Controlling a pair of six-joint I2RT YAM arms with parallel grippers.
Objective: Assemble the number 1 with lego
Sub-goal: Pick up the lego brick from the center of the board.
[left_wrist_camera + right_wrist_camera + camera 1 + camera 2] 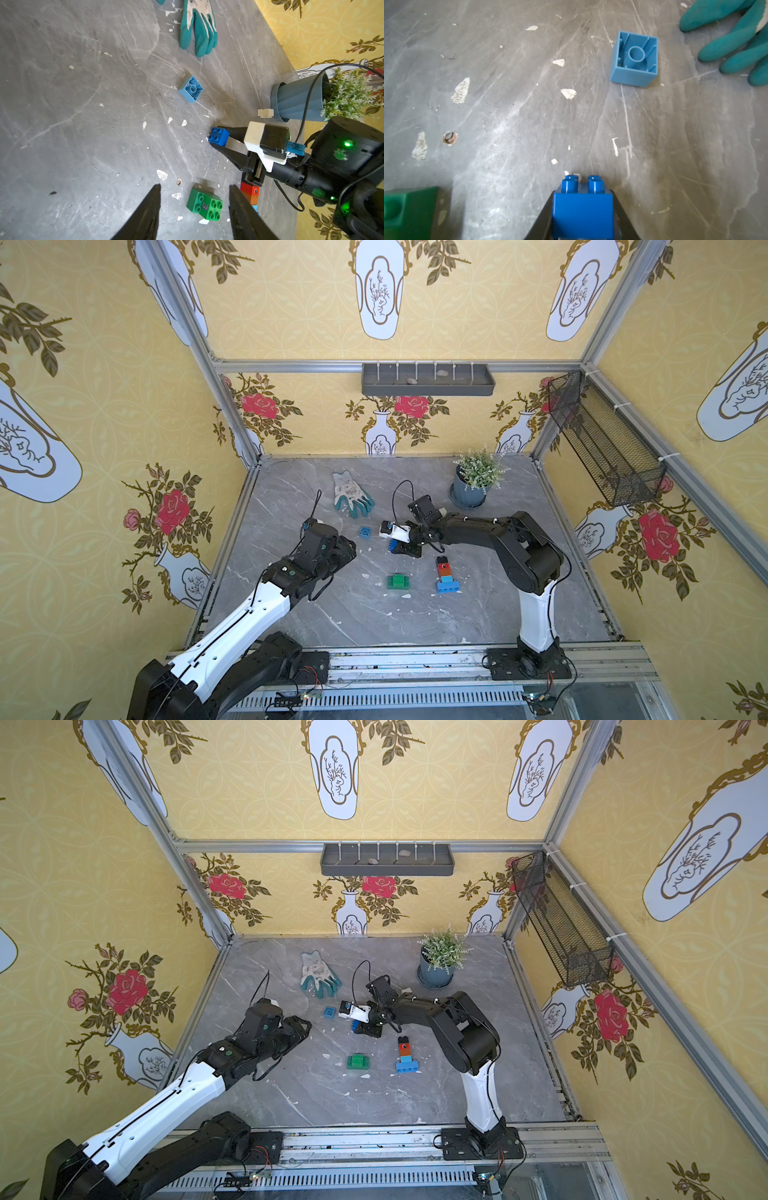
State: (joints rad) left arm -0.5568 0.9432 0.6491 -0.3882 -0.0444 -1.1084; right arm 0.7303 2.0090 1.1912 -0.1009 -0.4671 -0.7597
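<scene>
Grip check in a top view: right gripper [393, 546] pinches the glossy dark-blue square studded plastic brick [392, 545], just beyond the long green studded brick [398, 581]. Left wrist view: left gripper [195, 185] gapes empty, aimed at that green brick. Right wrist view: fingertips [545, 220] on slick flat walls (studs facing away), so the brick could twist or slip out.

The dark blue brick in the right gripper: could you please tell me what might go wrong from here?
1. The dark blue brick sits only at the tips of the right gripper, so it may twist or slip out.
2. The light blue brick lies hollow side up near the glove; it probably needs flipping before stacking.
</scene>
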